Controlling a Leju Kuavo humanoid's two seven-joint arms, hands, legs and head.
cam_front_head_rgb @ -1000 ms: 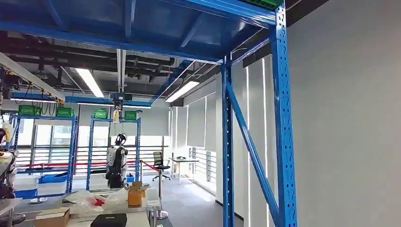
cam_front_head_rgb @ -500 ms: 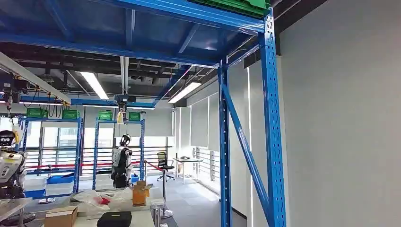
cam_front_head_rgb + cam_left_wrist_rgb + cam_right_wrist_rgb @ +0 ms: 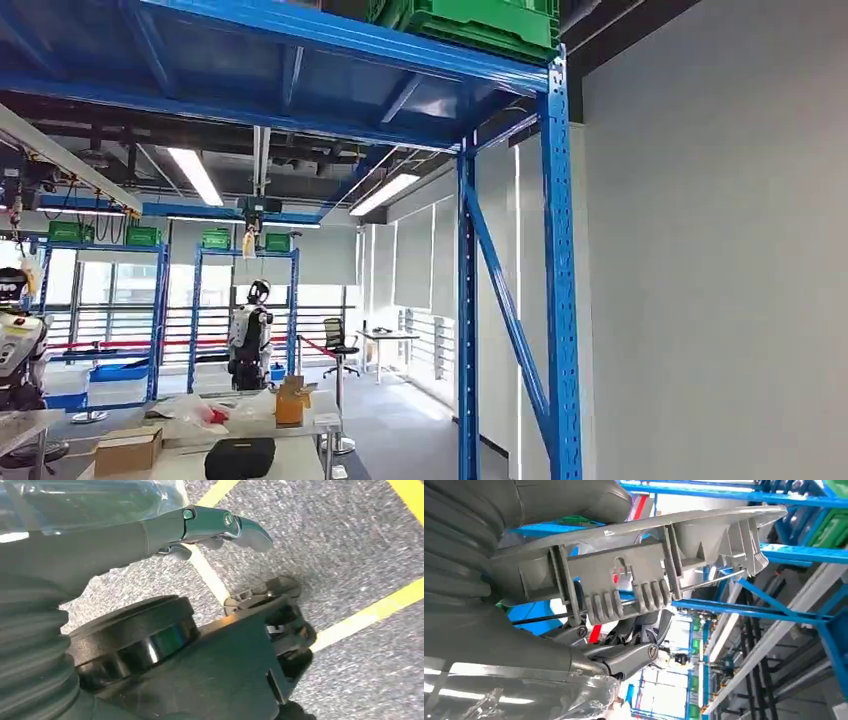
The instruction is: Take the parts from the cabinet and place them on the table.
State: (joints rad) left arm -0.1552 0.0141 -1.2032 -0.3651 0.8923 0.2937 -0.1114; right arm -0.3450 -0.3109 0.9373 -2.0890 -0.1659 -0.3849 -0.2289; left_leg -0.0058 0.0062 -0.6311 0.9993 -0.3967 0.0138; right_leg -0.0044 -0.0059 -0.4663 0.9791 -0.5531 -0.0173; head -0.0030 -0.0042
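The right hand (image 3: 624,655) grips a grey plastic part (image 3: 649,555); the left hand (image 3: 210,525) hangs over the floor (image 3: 350,555), fingers apart, holding nothing.

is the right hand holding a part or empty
Holding. In the right wrist view the right hand grips a grey ribbed plastic part, its fingers closed under the part's clips.

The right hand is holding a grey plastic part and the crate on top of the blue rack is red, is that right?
Not quite. The crate on top of the blue rack is green, not red, as the head view shows. The rest stands: the right wrist view shows the right hand holding a grey plastic part.
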